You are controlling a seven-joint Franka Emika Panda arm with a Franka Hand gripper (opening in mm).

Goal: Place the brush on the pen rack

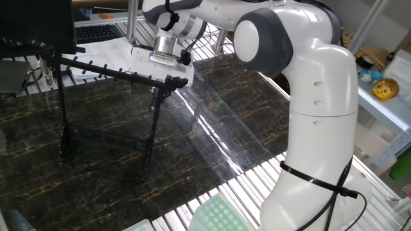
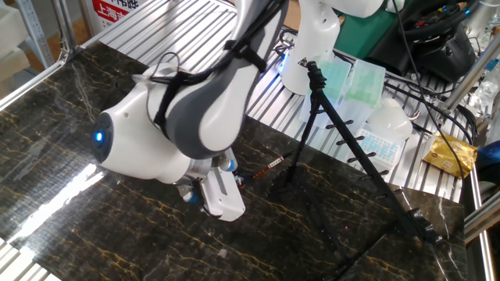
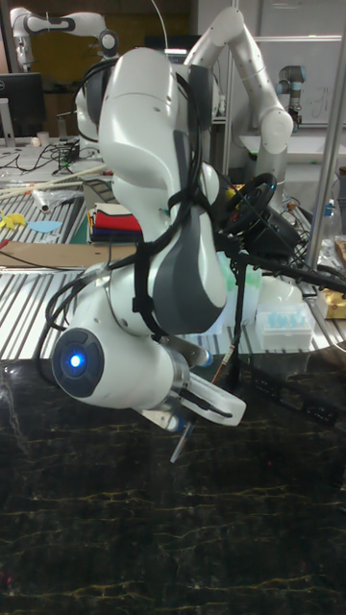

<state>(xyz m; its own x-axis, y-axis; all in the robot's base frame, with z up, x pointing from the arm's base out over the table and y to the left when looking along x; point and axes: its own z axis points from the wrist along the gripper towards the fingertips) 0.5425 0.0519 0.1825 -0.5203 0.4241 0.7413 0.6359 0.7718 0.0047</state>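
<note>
The brush [image 2: 262, 165] is a thin stick with a red-orange section. It is held above the dark marble table, near the pen rack [image 2: 353, 146]. The black rod frame of the pen rack [image 1: 106, 72] stands upright, its pegged top bar bare. My gripper [image 2: 212, 204] hangs low over the table, holding the brush. In the tall fixed view one end of the brush points down at the table. The white hand [image 1: 160, 61] hides the jaws, so their spacing does not show.
Plastic pipette-tip boxes [image 2: 355, 86] and a white bottle [image 2: 388, 119] sit on the slatted metal bench behind the rack. A keyboard and papers [image 1: 96, 32] lie past the table's far side. My own arm's elbow [image 2: 168, 133] bulks over the table's middle.
</note>
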